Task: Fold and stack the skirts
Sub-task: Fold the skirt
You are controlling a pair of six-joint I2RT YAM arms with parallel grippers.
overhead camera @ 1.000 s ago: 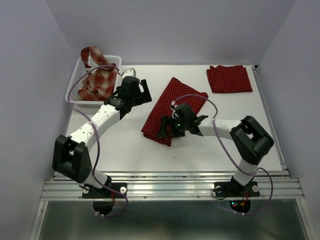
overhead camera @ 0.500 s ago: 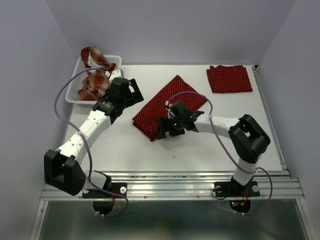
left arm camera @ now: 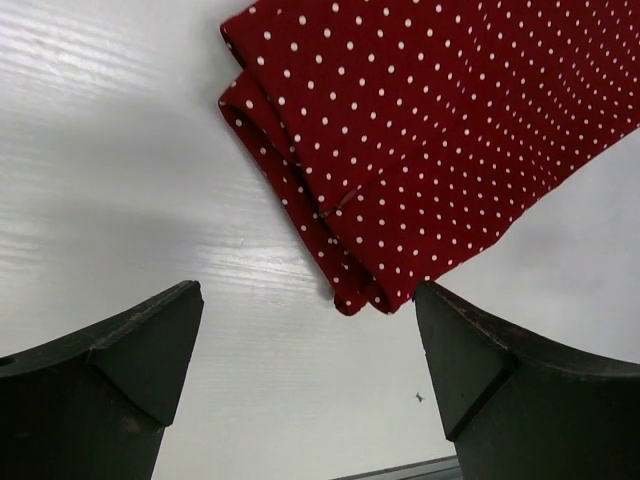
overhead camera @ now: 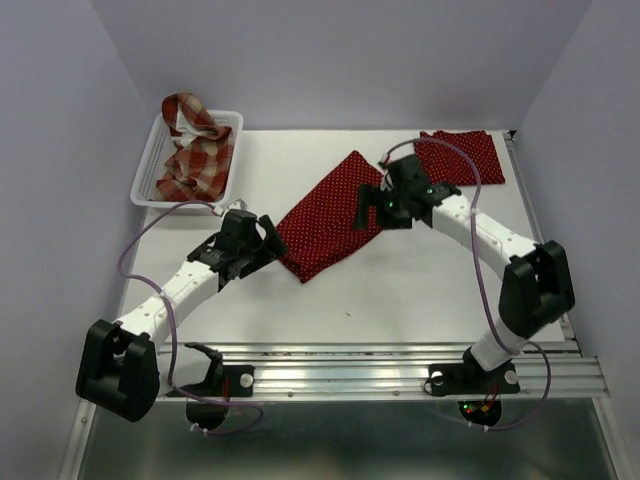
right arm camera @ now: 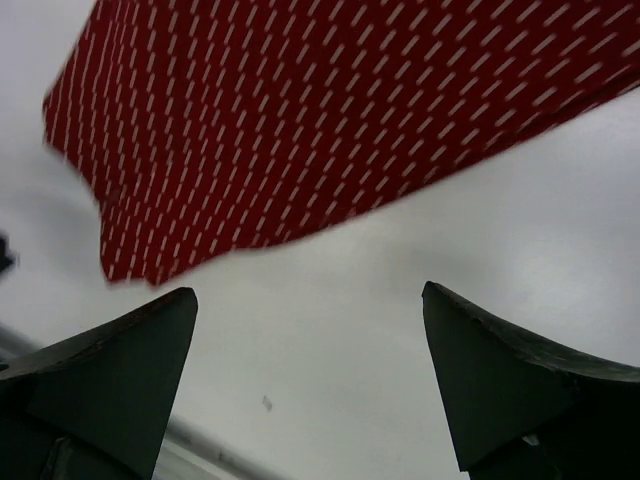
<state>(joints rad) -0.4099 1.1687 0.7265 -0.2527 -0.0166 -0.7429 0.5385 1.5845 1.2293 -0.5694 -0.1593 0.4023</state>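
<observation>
Left fingers (left arm camera: 130, 350) and right fingers (right arm camera: 500, 385) gape wide, empty, near the dotted skirt (overhead camera: 335, 215). Pinching only its top layer could pull the fold apart.

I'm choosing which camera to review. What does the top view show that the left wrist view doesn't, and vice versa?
Only the top view: the basket holding the plaid skirt, the folded dotted skirt at the far right corner, and the right gripper. Only the left wrist view: the layered edges at the near corner of the middle dotted skirt, seen close up in front of the open left gripper. Both: the middle dotted skirt lying on the white table.
</observation>
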